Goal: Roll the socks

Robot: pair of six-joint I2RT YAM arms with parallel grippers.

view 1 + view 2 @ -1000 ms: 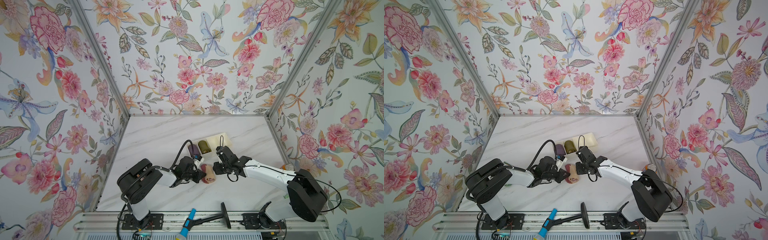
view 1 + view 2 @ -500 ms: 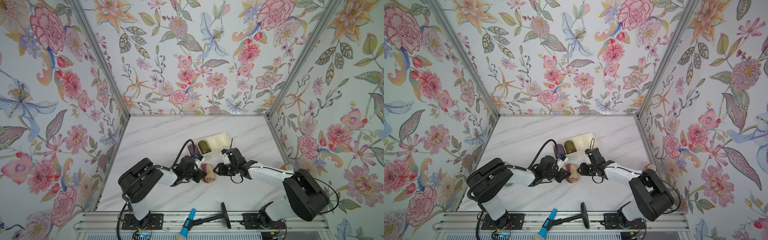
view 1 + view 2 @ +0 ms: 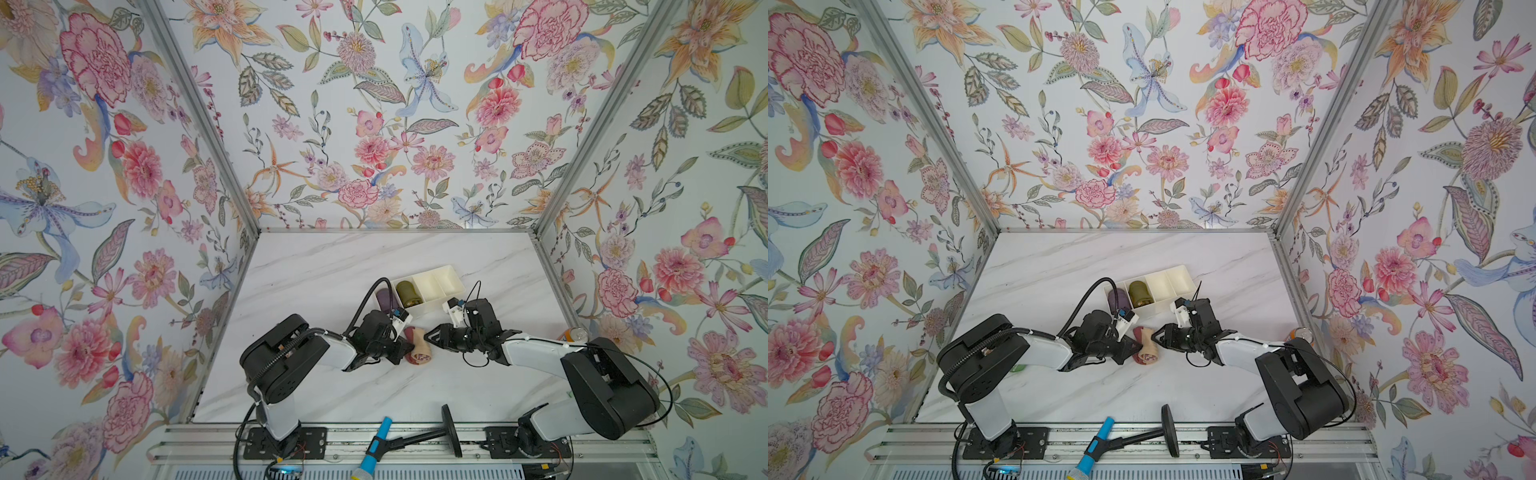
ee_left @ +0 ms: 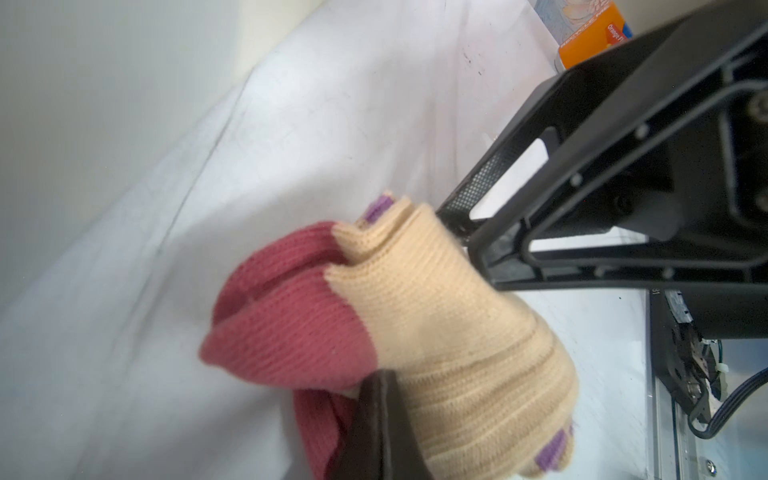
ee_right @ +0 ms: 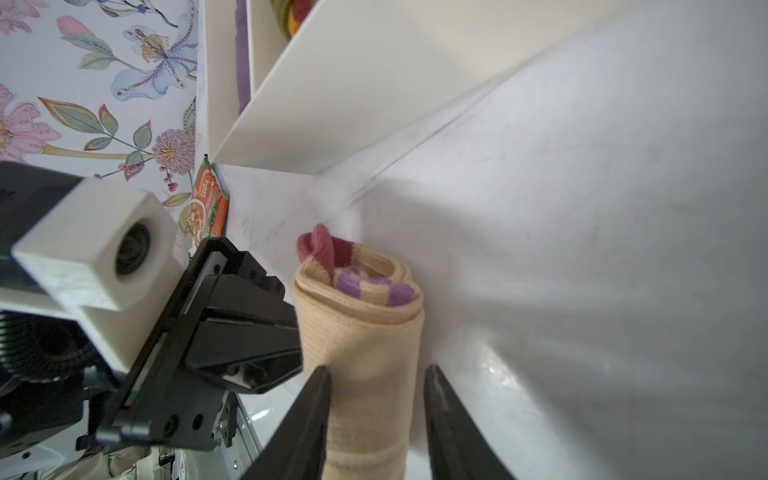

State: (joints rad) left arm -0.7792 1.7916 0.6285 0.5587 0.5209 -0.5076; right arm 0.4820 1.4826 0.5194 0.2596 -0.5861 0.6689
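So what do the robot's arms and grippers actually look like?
Both arms pair bulky black joint housings with smooth white links. The left arm has a thick black cable looping above its wrist; the right arm shows thinner black wires. The left gripper and right gripper are black, with tapered wedge-shaped fingers, and each wrist carries a white boxy camera mount.

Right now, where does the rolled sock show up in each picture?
In a top view: sock roll, low centre, just below the tray.
In a top view: same place, below the tray.
Left wrist: close up, filling the middle.
Right wrist: middle, tray wall behind it.
Landmark: the white tray, clear in all but the left wrist view.
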